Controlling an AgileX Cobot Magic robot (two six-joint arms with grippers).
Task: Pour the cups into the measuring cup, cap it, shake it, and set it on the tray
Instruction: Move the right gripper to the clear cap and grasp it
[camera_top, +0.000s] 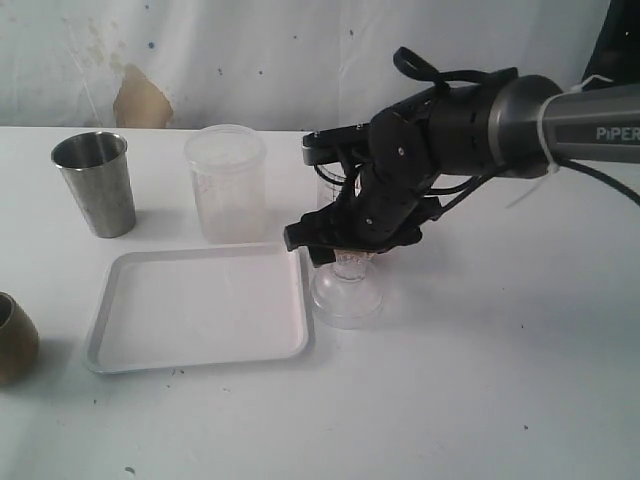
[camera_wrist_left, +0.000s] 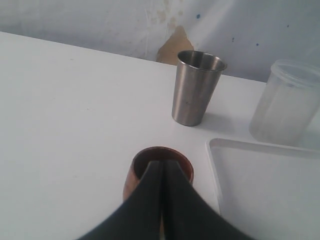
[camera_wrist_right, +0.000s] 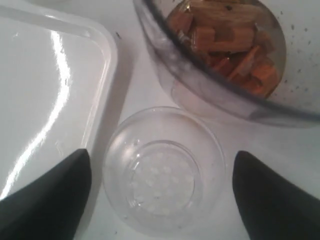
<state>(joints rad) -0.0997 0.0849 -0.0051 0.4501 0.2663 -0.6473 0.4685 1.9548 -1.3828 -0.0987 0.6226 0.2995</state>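
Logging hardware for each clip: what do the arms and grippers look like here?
The right arm has a grey tubular forearm with white PiPER lettering, a white cable tie, rounded black wrist joints and looping black cables. The right gripper and left gripper both have smooth matte black fingers that taper toward the tips.

Right arm (camera_top: 570, 120): grey tube lettered "PiPER", black jointed wrist, looped black cables (camera_top: 440, 75), white zip tie (camera_top: 547, 125); right hand (camera_wrist_right: 161, 155) black, tapered.
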